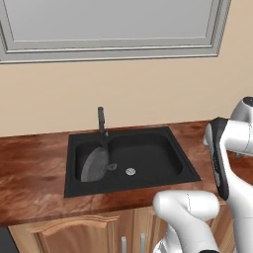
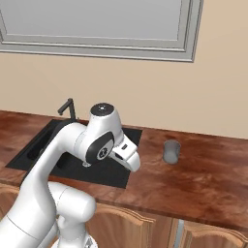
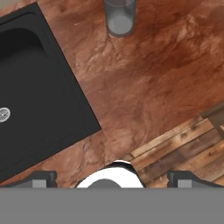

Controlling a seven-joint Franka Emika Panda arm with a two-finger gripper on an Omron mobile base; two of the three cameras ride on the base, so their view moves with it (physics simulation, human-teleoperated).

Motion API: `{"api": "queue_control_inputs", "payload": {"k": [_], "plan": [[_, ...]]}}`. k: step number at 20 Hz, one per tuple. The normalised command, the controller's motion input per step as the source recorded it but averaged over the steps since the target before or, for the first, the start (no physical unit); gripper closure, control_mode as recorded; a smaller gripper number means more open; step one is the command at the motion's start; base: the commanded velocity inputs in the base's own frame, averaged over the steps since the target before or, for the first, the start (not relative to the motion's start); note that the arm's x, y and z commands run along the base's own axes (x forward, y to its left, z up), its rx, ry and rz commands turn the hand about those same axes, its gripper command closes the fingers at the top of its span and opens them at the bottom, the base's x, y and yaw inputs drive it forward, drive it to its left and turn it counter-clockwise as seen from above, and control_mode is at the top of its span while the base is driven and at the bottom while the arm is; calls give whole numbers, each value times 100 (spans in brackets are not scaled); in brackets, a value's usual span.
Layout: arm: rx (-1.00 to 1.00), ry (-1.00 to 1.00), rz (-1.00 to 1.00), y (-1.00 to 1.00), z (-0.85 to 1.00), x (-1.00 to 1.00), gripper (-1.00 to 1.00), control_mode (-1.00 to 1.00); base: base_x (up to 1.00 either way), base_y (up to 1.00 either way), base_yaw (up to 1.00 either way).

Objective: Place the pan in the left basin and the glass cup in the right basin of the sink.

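Observation:
The pan (image 1: pixel 95 164) lies tilted in the narrow left basin (image 1: pixel 81 150) of the black sink (image 1: pixel 74 190), its short handle pointing toward the divider. The wide right basin (image 1: pixel 153 155) holds nothing but its silver drain (image 1: pixel 130 171). The glass cup (image 2: pixel 171 151) stands upright on the wooden counter, right of the sink. In the hand view the glass cup (image 3: pixel 119 16) is at the top edge, well ahead of my gripper (image 3: pixel 112 178). The fingertips (image 3: pixel 41 178) stand far apart with nothing between them: open. The gripper hovers over the counter near the sink's front right corner.
A slim dark faucet (image 1: pixel 101 121) rises at the sink's back edge. The brown counter (image 2: pixel 208 179) stretches right of the cup. Its front edge, with cabinets (image 2: pixel 145 227) below and floor planks (image 3: pixel 183 144) showing past it, lies close under the hand. A window (image 1: pixel 108 24) is in the back wall.

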Motion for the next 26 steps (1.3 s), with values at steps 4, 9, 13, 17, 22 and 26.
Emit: {"api": "queue_control_inputs", "payload": {"k": [4,9,13,17,22,26], "plan": [[0,0,0,0,0,0,-100,100,0,0,0],[0,0,0,0,0,0,-100,100,0,0,0],[0,0,0,0,0,0,-100,100,0,0,0],[0,0,0,0,0,0,-100,-100,0,0,0],[0,0,0,0,0,0,-100,-100,0,0,0],[0,0,0,-1,1,1,-100,-100,0,0,0]]}}
